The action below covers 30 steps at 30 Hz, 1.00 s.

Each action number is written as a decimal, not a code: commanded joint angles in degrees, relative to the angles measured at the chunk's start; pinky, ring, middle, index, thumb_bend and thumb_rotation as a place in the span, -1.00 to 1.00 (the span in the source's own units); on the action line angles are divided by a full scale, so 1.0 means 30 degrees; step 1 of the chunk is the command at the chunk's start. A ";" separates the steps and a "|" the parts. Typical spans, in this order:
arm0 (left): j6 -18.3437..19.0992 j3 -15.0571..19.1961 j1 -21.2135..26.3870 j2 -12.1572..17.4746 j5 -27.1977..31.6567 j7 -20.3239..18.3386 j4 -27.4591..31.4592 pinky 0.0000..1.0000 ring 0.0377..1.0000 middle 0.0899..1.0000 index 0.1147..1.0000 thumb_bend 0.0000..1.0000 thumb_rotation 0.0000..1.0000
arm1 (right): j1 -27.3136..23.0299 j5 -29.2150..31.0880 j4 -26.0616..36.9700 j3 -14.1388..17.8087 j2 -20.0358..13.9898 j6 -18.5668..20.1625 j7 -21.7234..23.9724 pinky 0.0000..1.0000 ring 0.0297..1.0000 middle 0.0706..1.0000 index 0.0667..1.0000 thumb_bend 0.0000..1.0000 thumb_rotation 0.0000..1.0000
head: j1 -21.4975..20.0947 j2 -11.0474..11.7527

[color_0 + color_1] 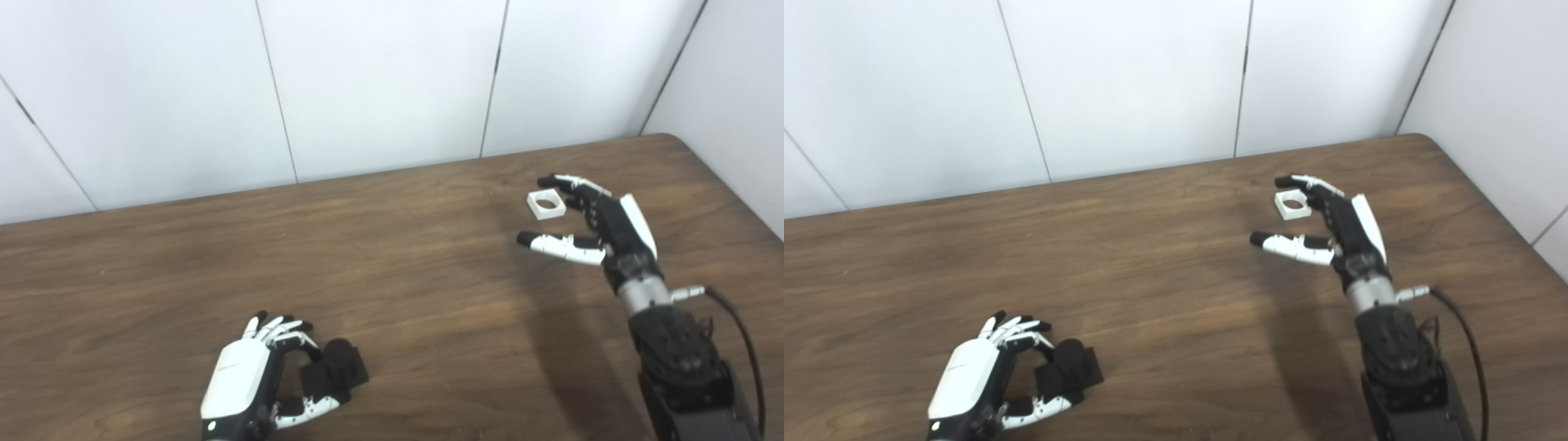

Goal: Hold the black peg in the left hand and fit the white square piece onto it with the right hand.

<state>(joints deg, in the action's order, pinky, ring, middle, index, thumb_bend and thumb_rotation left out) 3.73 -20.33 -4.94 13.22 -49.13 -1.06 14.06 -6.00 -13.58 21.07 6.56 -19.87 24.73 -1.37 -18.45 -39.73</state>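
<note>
Black peg (338,366): near left on table (392,269), between fingers of left hand (245,380), contact unclear.
White square piece (546,204): far right, flat.
Right hand (603,223): fingers wide, beside piece.
Advice: pinch outer walls, keep hole clear.

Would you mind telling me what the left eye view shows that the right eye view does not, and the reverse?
Only the left eye view: a little more wall and table at the left edge, with the whole scene sitting further right in the picture.

Only the right eye view: more of the side wall on the right, including a panel seam near the lower right corner.

Both: the left hand curled beside the black peg on the table, and the right hand open, its fingers reaching around the white square piece, which lies flat.
</note>
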 commanded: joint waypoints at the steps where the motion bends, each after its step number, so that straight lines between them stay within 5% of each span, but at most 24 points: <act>1: 0.0082 -0.0015 -0.0254 0.0391 0.0050 -0.0708 -0.0365 1.00 0.72 0.51 -0.16 0.04 -0.90 | -0.1109 -0.1276 -0.0110 -0.0253 -0.1083 -0.0100 0.0194 0.82 0.80 0.71 0.31 0.55 -0.53 | -0.0239 0.0026; 16: -0.0252 0.0262 -0.0273 0.0802 0.0309 -0.0850 -0.0173 1.00 0.69 0.49 -0.16 0.04 -0.91 | -0.4881 -0.4599 -0.5276 -0.2776 -0.4705 -0.0365 0.2418 0.65 0.82 0.81 0.33 0.69 -0.64 | -0.1419 0.0079; 23: -0.0221 0.0368 -0.0304 0.0830 0.0364 -0.0988 -0.0070 1.00 0.67 0.48 -0.16 0.04 -0.91 | -0.7051 -0.5959 -0.7787 -0.4708 -0.5790 -0.0286 0.4215 0.96 0.96 0.85 0.38 0.70 -0.67 | -0.1664 0.0109; 30: -0.0246 0.0499 -0.0298 0.0833 0.0446 -0.1173 0.0004 1.00 0.67 0.48 -0.16 0.04 -0.91 | -0.8775 -0.7196 -0.9952 -0.6216 -0.6192 -0.0546 0.5024 1.00 0.96 0.82 0.39 0.72 -0.67 | -0.1736 0.0130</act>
<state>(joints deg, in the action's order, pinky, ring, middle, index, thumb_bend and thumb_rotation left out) 2.20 -18.90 -4.89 14.68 -47.55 -2.55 14.27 -28.79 -33.56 -9.66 -12.33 -36.39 24.17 13.86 -23.64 -39.29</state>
